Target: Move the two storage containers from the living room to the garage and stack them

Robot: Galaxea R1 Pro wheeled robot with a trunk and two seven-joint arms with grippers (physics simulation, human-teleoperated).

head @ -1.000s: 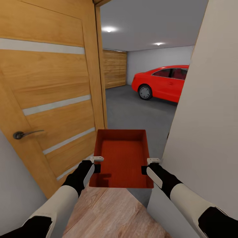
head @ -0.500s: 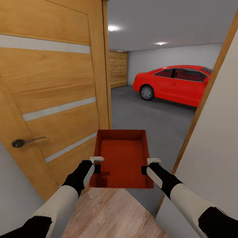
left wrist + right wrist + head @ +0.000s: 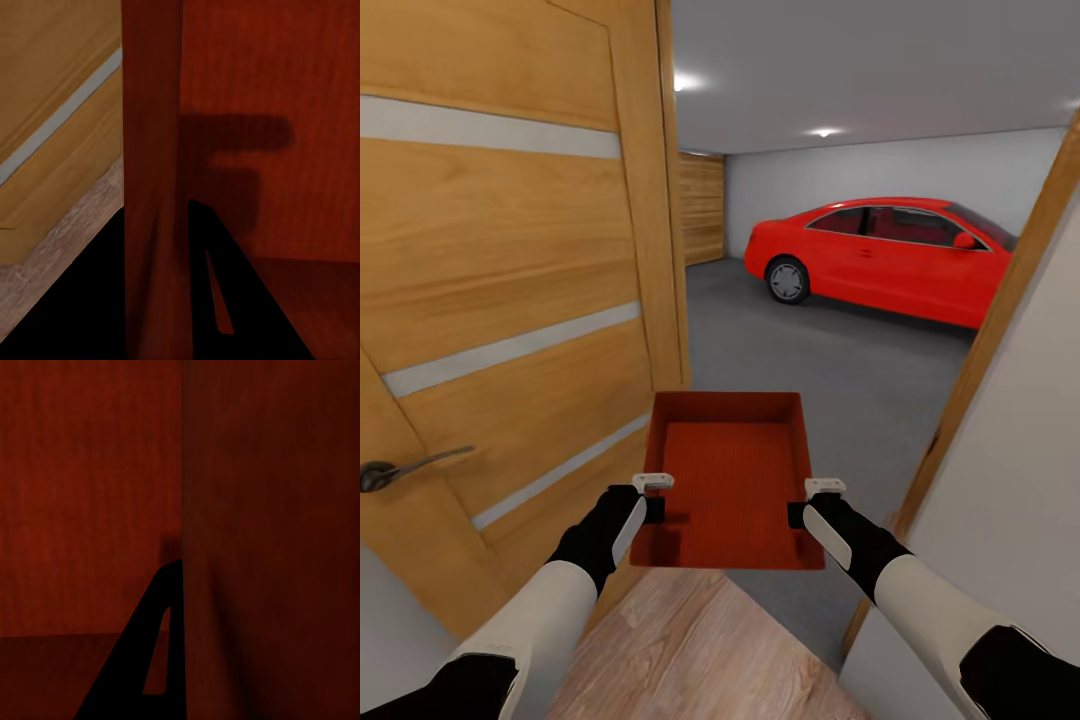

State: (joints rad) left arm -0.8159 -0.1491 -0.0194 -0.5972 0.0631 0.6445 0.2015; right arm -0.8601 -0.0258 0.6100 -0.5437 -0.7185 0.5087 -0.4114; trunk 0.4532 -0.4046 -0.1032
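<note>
You've got one storage container (image 3: 730,480) held out in front of you at the doorway, level, open side up, inside bare. L gripper (image 3: 652,497) is clamped on its left wall near the close end, R gripper (image 3: 812,502) on the right wall opposite; each has a light pad over the rim and a dark finger against the wall. In the left wrist view the container wall (image 3: 154,187) runs between the two dark fingers (image 3: 225,300), one either side, so that grip is closed on the wall. Right wrist view's very dark, but the wall (image 3: 225,540) looks pinched the same way, w/ a finger (image 3: 146,652) on the inner face.

Under the container's near edge: light wood-plank flooring (image 3: 690,650). Just left of the container: an open wood-panelled door (image 3: 510,300) w/ pale stripes and a dark lever handle (image 3: 405,468). Right of it: a wooden door frame (image 3: 1000,330) and a white wall (image 3: 1010,520).

Beyond the container's far edge the dark grey floor (image 3: 840,370) of the garage begins. Further back, a red coupe car (image 3: 885,255) is parked side-on, w/ a wood-panelled section (image 3: 702,208) at far left, a white back wall (image 3: 880,165) and ceiling lights (image 3: 822,131).
</note>
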